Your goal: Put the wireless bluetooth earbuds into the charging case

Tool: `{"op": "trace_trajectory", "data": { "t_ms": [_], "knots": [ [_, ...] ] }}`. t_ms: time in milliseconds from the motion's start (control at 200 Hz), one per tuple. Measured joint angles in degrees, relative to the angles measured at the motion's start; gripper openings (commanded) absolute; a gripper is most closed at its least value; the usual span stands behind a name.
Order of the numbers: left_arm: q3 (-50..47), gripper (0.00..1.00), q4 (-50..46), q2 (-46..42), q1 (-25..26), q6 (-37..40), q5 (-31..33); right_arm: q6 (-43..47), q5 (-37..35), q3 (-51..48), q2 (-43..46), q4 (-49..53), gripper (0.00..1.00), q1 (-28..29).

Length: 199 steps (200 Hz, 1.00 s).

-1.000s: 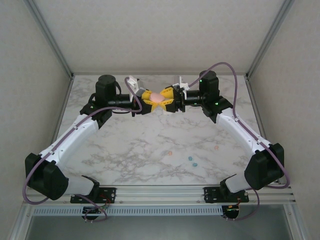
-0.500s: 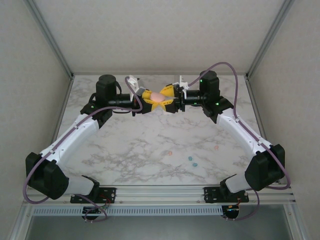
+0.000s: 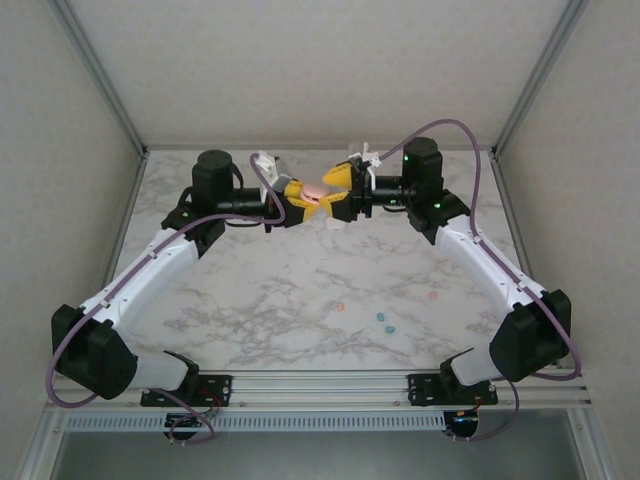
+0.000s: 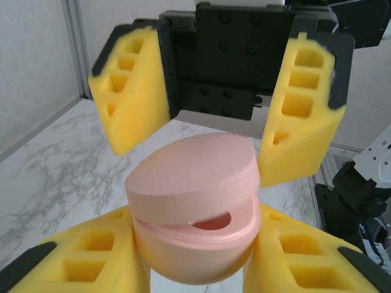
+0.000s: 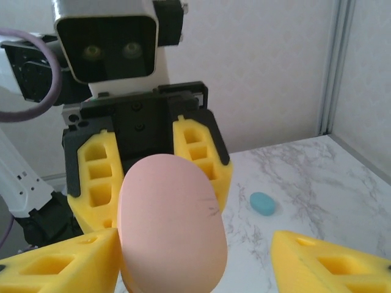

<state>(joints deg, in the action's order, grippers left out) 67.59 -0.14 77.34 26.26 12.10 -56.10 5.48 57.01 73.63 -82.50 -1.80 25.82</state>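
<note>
A pink pebble-shaped charging case (image 4: 192, 207) hangs above the back of the table, its lid slightly ajar. My left gripper (image 4: 195, 247) is shut on its lower half. In the top view the case (image 3: 313, 191) sits between the left gripper (image 3: 298, 196) and the right gripper (image 3: 337, 187). The right gripper (image 5: 198, 265) is open around the case (image 5: 168, 226), its yellow fingers (image 4: 302, 110) spread wide. Tiny earbuds lie on the table's near half: two pink-orange ones (image 3: 340, 306) (image 3: 432, 296) and two teal ones (image 3: 380, 316) (image 3: 391, 327).
A teal oval pebble-like piece (image 5: 263, 203) lies on the marble table (image 3: 260, 290) beyond the left gripper. Metal frame posts and walls close in the back and the sides. Both arm bases stand at the near edge.
The right gripper has rolled and spread its fingers, one finger now standing higher above the case. The left gripper keeps its hold on the case. The earbuds on the table have not moved.
</note>
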Motion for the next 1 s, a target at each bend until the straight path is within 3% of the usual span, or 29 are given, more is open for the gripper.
{"op": "trace_trajectory", "data": {
  "t_ms": [390,726,866,996],
  "knots": [
    [-2.23,0.24,2.27,-0.59,0.92,-0.83,0.22,-6.60,-6.93,5.38,-0.44,3.52,0.74,-0.46],
    [-9.75,0.24,14.43,-1.70,0.92,-8.04,6.99,-14.21,-9.57,15.56,-1.11,16.41,0.81,-0.46],
    [-11.80,0.24,18.21,-2.45,0.92,-10.32,9.62,-17.88,-18.08,15.85,0.44,22.60,0.75,-1.03],
    [-13.40,0.23,19.80,-4.46,0.98,-11.56,11.17,-22.51,-27.98,15.15,2.91,29.20,0.61,-3.32]
  ]
}}
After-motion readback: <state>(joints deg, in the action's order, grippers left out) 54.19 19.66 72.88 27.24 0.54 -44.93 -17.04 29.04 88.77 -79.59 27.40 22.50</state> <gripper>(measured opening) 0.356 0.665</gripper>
